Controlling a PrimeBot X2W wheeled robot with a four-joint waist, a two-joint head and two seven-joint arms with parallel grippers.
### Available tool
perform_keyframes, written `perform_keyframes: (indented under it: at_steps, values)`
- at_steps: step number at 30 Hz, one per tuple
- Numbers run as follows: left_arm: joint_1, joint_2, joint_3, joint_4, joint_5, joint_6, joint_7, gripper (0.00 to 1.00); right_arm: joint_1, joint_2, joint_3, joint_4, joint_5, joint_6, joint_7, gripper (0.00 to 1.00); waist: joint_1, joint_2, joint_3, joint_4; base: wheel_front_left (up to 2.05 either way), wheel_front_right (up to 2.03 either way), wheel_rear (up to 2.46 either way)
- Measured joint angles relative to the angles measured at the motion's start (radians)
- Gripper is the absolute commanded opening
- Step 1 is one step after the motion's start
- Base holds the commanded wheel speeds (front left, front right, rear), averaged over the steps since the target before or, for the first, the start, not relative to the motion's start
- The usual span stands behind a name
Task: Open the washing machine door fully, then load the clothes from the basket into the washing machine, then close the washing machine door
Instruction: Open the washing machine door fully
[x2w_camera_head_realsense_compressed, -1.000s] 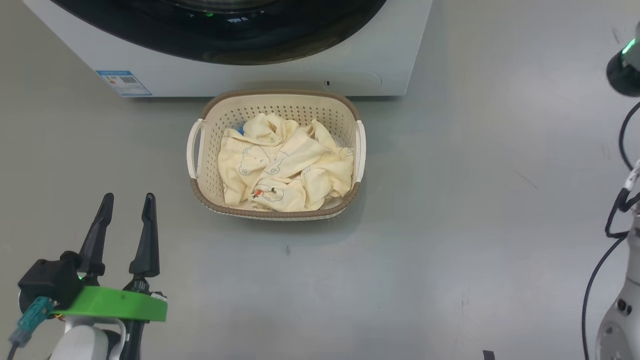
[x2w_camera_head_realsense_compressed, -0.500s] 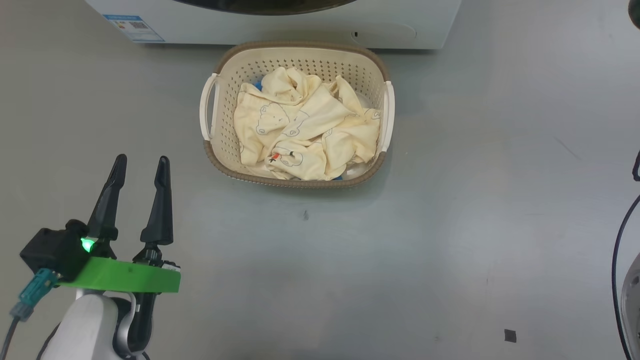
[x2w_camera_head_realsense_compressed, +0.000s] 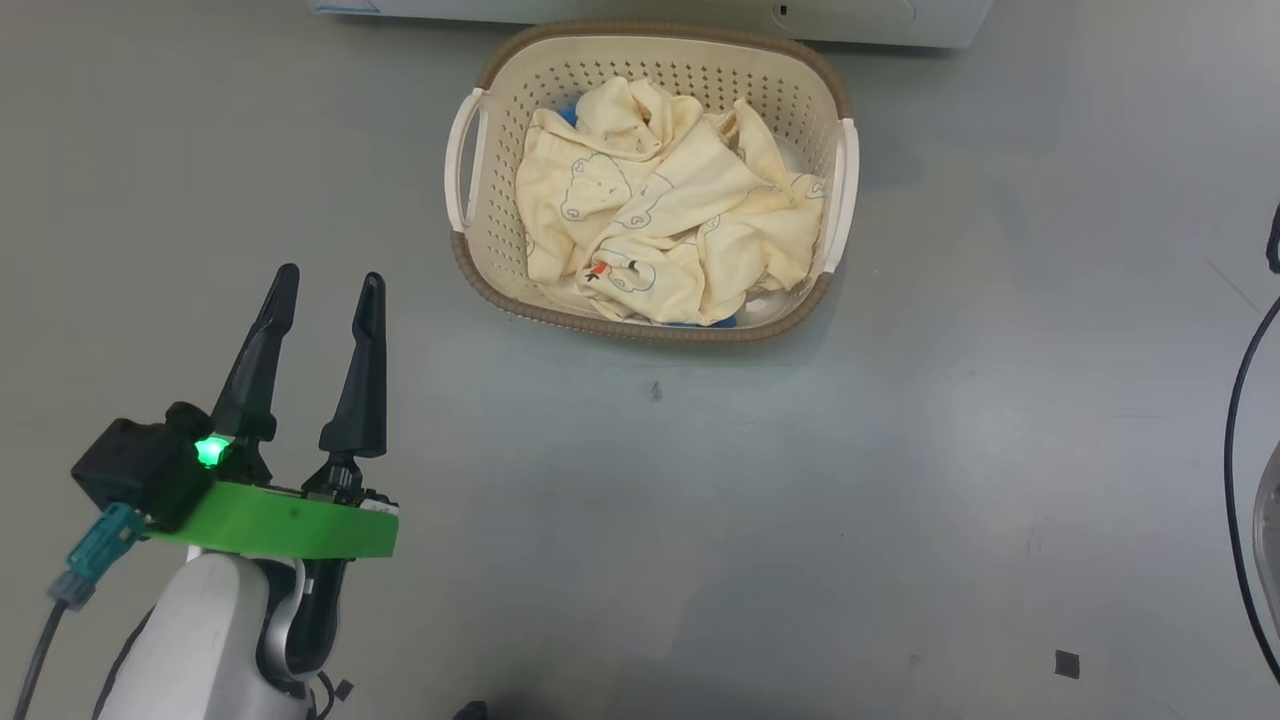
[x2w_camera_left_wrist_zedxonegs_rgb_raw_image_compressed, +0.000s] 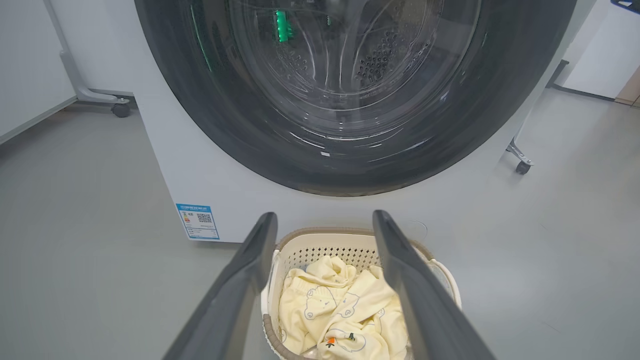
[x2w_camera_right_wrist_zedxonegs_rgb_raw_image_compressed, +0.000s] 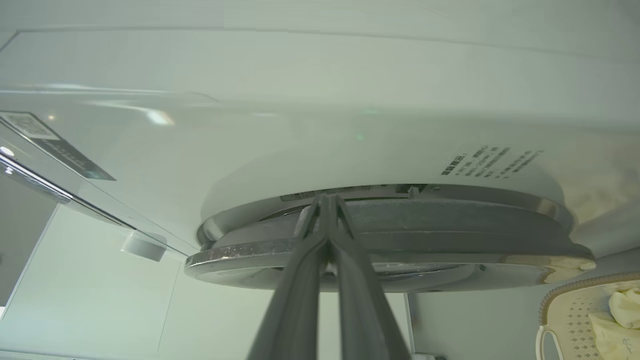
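Site: grey floor (x2w_camera_head_realsense_compressed: 800, 520), level, with a few small dark marks.

Washing machine (x2w_camera_left_wrist_zedxonegs_rgb_raw_image_compressed: 200, 185): white front-loader, standing on the floor at the far side of the work area.

Washing machine door (x2w_camera_left_wrist_zedxonegs_rgb_raw_image_compressed: 210, 130): in the left wrist view the glossy black rim lies against the machine front and the drum perforations show through the glass. In the right wrist view the door is seen edge-on, with a metallic ring standing a little proud of the white panel. From that angle I cannot tell whether the latch is engaged.

Basket (x2w_camera_head_realsense_compressed: 500, 250): on the floor directly in front of the machine, close to its base, upright, with one white handle on each short side.

Clothes (x2w_camera_head_realsense_compressed: 660, 220): a crumpled pale yellow heap with bear outlines fills the basket. Small blue pieces (x2w_camera_head_realsense_compressed: 570, 112) show at the far edge and the near edge of the heap.

Left gripper (x2w_camera_head_realsense_compressed: 330, 276): low at the robot's left, well apart from the basket. Its fingers are spread with nothing between them, and they point towards the machine. It sits on a green bracket (x2w_camera_head_realsense_compressed: 290, 520).

Right gripper (x2w_camera_right_wrist_zedxonegs_rgb_raw_image_compressed: 326, 200): fingers pressed together with nothing held. The tips are at the door's edge; contact is probable but not confirmed.

Blue label (x2w_camera_left_wrist_zedxonegs_rgb_raw_image_compressed: 197, 221): lower left of the machine front.
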Motion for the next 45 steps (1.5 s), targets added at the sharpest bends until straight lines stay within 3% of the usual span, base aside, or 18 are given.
perform_keyframes:
  at_steps: [30,45]
  values:
    - [-0.019,-0.037,-0.012,-0.005,-0.042,0.0,0.0,1.0,-0.237,0.029,0.056,0.24,-0.088,0.0,0.021,0.0,0.0,0.0,0.072,0.089,0.0,0.0,0.0]
    - [-0.019,-0.039,0.02,-0.001,-0.042,0.0,0.0,1.0,-0.222,0.019,0.11,0.263,-0.084,0.0,0.16,0.0,0.0,0.0,0.048,0.07,0.0,0.0,0.0]
